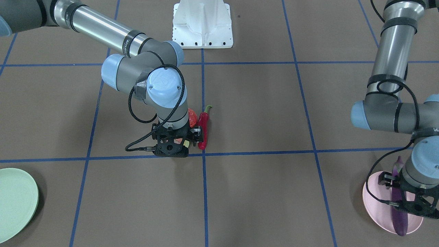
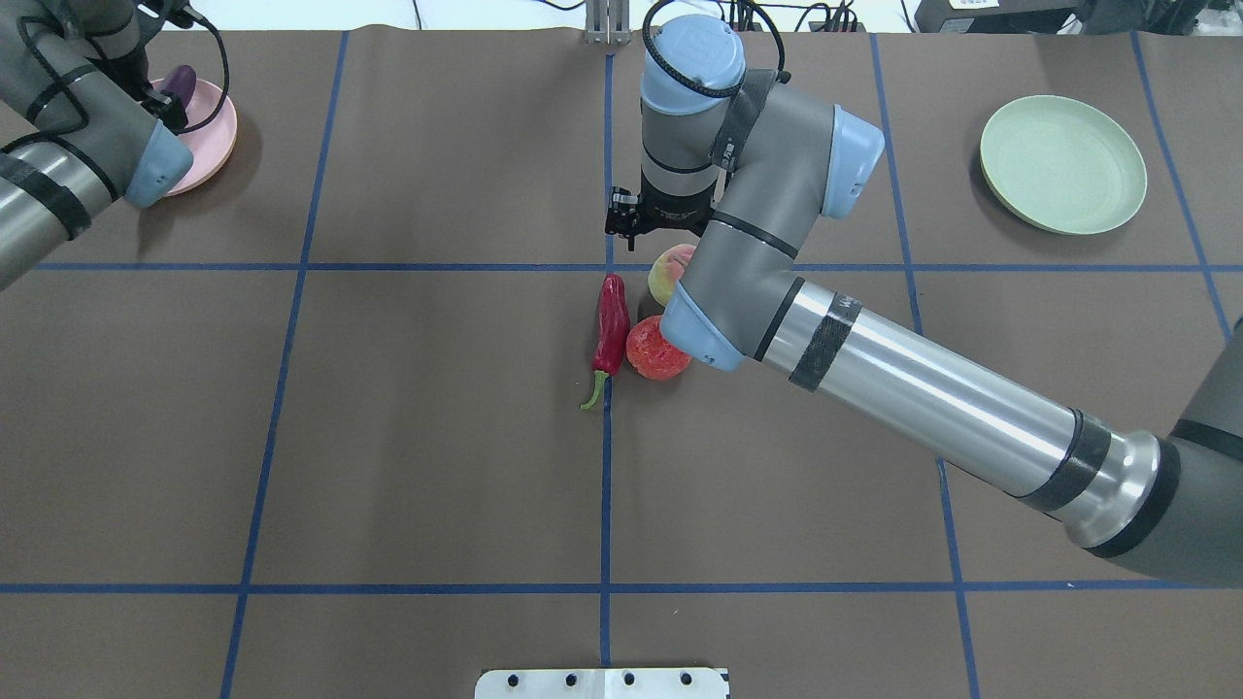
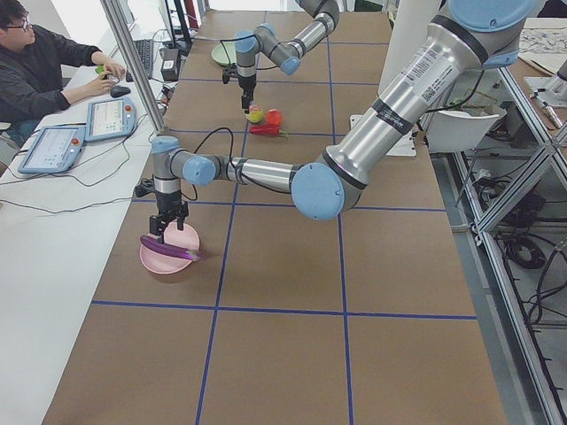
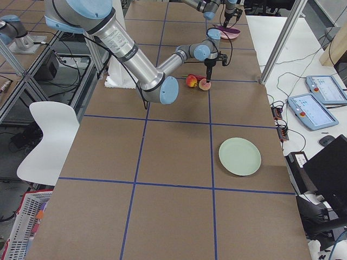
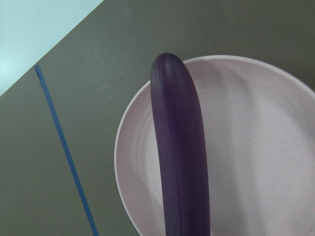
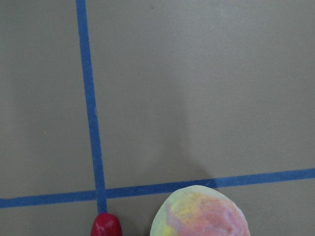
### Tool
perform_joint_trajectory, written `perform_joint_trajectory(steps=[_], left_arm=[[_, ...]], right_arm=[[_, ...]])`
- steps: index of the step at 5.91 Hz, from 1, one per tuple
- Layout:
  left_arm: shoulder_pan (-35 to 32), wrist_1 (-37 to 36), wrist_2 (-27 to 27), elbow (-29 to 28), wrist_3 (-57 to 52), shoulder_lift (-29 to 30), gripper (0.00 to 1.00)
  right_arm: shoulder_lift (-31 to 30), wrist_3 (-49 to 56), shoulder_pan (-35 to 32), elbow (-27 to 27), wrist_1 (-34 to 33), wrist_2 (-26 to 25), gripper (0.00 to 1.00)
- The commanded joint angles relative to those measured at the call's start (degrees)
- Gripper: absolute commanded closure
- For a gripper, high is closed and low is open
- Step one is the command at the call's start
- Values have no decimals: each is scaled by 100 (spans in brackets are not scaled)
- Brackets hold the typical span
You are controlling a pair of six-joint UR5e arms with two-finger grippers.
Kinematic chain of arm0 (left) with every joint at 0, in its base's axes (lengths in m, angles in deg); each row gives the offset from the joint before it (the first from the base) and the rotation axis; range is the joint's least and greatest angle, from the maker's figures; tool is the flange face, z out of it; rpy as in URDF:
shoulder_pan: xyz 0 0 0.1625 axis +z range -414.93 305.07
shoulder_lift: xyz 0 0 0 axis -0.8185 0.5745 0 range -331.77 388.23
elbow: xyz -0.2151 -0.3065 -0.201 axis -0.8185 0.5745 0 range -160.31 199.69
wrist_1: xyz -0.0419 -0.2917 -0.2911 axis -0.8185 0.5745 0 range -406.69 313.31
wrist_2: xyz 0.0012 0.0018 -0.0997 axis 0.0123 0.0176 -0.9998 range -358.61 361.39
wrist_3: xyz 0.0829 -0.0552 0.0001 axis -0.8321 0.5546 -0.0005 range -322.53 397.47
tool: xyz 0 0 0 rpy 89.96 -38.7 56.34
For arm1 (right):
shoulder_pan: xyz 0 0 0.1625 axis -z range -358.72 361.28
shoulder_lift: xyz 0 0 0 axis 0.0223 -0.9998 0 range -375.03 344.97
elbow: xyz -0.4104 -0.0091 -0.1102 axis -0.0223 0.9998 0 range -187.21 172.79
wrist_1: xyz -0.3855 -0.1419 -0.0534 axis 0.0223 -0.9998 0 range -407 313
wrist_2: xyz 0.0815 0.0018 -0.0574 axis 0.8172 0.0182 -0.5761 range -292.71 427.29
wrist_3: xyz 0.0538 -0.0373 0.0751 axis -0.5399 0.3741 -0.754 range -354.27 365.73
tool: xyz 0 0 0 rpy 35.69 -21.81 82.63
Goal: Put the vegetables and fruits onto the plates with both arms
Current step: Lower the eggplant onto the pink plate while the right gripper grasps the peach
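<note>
My left gripper [image 1: 396, 185] is low over the pink plate [image 1: 377, 206] at the table's far left. It is open above the purple eggplant [image 1: 398, 209], which lies across the plate [image 5: 256, 147] and fills the left wrist view [image 5: 179, 147]. My right gripper [image 1: 177, 137] is open and hangs just above the peach [image 2: 668, 275], which shows at the bottom of the right wrist view [image 6: 202, 214]. The red chili [image 2: 612, 316] and the pomegranate [image 2: 655, 354] lie beside the peach. The mint green plate [image 2: 1063, 163] is bare at the far right.
The white fixed base [image 1: 202, 25] stands at the robot's edge of the table. Blue tape lines [image 2: 607, 485] grid the brown table. An operator [image 3: 35, 62] and tablets [image 3: 111, 119] are beyond the far edge.
</note>
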State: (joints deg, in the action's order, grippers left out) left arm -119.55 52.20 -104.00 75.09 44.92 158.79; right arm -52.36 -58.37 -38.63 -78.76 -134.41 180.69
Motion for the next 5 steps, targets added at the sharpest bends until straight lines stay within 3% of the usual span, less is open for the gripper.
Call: perform_joint_trajectory(steps=[1,5], left_arm=[[-7,-1,-70,41,46,4,0],[-8,-1,-61,111,55,4,0]], right_arm=[[-63,65,27,54,-30,-80,0],[-81,249,141,317,5,-90,0]])
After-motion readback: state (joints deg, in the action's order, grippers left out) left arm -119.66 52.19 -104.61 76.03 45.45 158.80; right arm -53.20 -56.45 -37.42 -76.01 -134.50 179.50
